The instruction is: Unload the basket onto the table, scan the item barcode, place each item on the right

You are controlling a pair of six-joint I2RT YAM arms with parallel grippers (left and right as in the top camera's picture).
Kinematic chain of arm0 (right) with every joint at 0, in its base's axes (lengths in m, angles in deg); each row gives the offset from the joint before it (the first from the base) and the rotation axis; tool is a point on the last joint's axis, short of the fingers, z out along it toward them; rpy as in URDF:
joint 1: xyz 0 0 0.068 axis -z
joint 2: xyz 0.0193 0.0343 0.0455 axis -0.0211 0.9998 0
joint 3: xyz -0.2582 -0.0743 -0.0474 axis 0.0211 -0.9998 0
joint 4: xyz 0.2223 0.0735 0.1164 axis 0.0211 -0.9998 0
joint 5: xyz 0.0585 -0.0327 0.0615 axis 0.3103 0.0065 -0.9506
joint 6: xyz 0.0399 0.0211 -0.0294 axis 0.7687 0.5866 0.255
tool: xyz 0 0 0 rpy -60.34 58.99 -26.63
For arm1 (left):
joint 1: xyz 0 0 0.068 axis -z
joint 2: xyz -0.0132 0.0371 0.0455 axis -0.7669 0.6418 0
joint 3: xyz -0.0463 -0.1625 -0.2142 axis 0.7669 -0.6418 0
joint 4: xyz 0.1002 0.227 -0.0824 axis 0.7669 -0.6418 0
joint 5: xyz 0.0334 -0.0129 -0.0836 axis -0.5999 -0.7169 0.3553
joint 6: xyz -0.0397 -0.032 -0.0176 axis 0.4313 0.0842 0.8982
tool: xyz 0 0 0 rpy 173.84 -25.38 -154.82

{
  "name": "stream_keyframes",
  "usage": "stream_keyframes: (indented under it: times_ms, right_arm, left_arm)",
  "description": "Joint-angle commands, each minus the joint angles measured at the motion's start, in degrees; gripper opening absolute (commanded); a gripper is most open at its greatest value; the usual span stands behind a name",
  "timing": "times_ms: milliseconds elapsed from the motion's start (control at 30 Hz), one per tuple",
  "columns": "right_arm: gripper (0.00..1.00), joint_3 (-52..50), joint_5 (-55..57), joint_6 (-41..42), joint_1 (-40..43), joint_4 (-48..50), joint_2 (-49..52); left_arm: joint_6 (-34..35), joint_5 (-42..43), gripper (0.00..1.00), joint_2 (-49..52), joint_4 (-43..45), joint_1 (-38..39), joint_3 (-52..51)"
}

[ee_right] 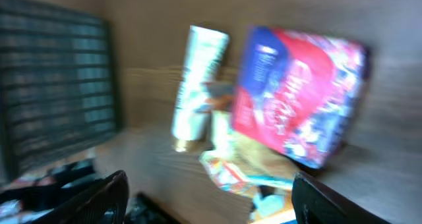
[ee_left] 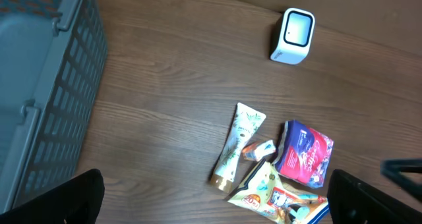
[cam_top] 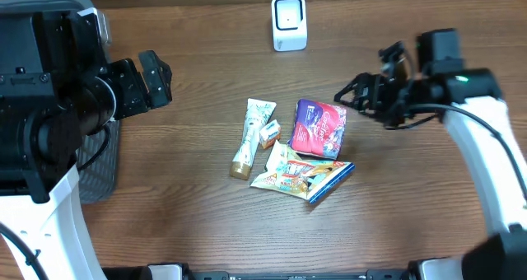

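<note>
Wooden worktop [cam_top: 181, 189], centre frame: red-purple packet [cam_top: 319, 128] lies in the heap, right gripper [cam_top: 347, 99] spread and empty just beside it, seemingly reaching; left gripper [cam_top: 160, 81] released. Next: clasp packet, show scanner [cam_top: 289, 22] its barcode.

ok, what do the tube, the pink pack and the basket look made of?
Tube: glossy plastic, likely laminate; printed body, gold cap.
Pink pack: probably soft plastic film; shiny, creased.
Basket: rigid grey plastic; moulded lattice wall.
</note>
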Motion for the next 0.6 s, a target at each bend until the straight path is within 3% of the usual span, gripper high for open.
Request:
stream_keyframes:
  times_ms: [0,233,433,567]
  right_arm:
    - [0.78,-1.4,10.6,5.5,-4.4,0.8,5.5]
    - [0.6,-2.4,13.6,7.3,-6.2,0.3,14.6]
    - [0.64,-3.1,17.8,5.9,-6.0,-1.3,15.7]
    - [0.65,-6.8,16.1,5.3,-6.0,4.2,15.7]
  left_arm:
    - [-0.5,-0.3,1.0,0.1,0.1,-0.3,-0.1]
    - [-0.5,-0.3,1.0,0.1,0.1,-0.3,-0.1]
    - [-0.5,-0.3,1.0,0.1,0.1,-0.3,-0.1]
    - [-0.5,-0.3,0.99,0.1,0.1,-0.3,-0.1]
